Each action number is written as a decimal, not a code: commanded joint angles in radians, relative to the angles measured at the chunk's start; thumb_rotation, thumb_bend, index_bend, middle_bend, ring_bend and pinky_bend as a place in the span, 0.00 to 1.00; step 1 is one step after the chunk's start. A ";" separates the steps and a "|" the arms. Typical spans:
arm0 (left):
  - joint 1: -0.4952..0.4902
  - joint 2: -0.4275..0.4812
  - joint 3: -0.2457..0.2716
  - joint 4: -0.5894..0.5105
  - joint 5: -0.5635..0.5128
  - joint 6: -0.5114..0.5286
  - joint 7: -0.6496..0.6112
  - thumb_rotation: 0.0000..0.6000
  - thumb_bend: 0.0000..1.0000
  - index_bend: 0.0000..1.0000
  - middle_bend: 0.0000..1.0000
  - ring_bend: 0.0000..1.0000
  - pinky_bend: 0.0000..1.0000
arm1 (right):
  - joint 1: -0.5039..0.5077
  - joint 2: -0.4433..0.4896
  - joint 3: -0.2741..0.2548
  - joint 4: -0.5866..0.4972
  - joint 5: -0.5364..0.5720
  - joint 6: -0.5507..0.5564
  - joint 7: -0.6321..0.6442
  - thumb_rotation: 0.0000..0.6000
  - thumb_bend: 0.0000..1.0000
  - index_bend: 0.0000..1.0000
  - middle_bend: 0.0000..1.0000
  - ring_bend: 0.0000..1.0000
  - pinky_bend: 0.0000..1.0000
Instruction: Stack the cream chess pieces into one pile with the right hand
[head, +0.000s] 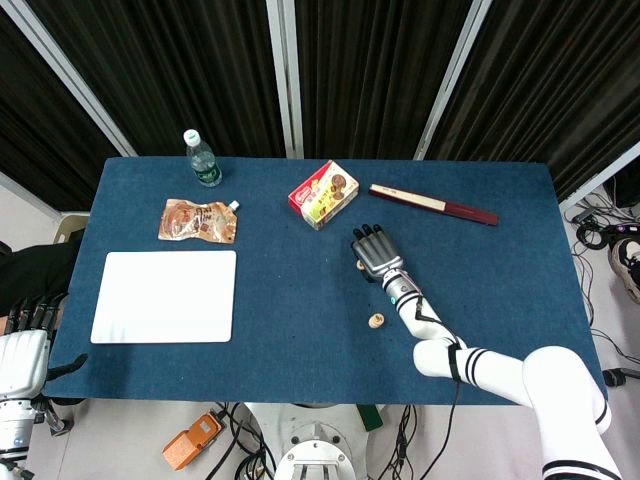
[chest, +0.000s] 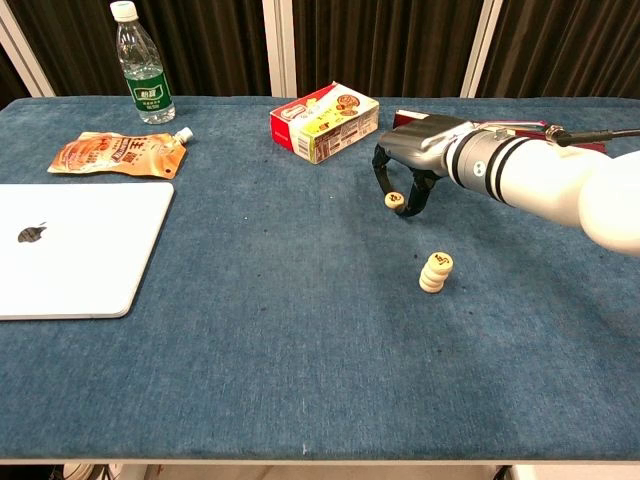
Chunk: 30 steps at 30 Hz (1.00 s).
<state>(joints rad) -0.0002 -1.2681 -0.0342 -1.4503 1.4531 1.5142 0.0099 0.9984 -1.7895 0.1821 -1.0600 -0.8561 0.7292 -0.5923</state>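
Right hand (chest: 410, 160) hangs over a single cream chess piece (chest: 394, 200), fingers (chest: 381, 172) curled down on both sides of it, piece pinched between thumb and a finger and tipped slightly. Head view shows the same hand (head: 373, 252) from above, back of the hand up, piece mostly hidden under it. Stacked pile of cream pieces (chest: 435, 272) stands nearer and a bit right of the hand, apart from it; seen in head view too (head: 376, 321). Snack box (chest: 324, 121) lies far-left of the hand, close by. Left hand (head: 24, 350) sits off the near-left table edge, fingers apart, holding nothing.
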 joint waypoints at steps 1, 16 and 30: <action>0.000 -0.001 0.001 0.002 0.001 0.000 -0.001 1.00 0.00 0.12 0.12 0.10 0.01 | -0.014 0.023 0.002 -0.039 -0.030 0.021 0.031 1.00 0.47 0.58 0.24 0.19 0.24; -0.004 -0.022 -0.001 0.029 0.018 0.011 -0.035 1.00 0.00 0.12 0.12 0.10 0.01 | -0.219 0.401 -0.150 -0.545 -0.362 0.243 0.151 1.00 0.47 0.58 0.25 0.19 0.24; -0.002 -0.028 0.003 0.035 0.031 0.023 -0.046 1.00 0.00 0.12 0.12 0.10 0.01 | -0.264 0.389 -0.220 -0.578 -0.490 0.243 0.120 1.00 0.47 0.55 0.24 0.19 0.24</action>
<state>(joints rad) -0.0026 -1.2961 -0.0316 -1.4153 1.4841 1.5366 -0.0359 0.7351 -1.3992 -0.0391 -1.6382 -1.3450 0.9737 -0.4707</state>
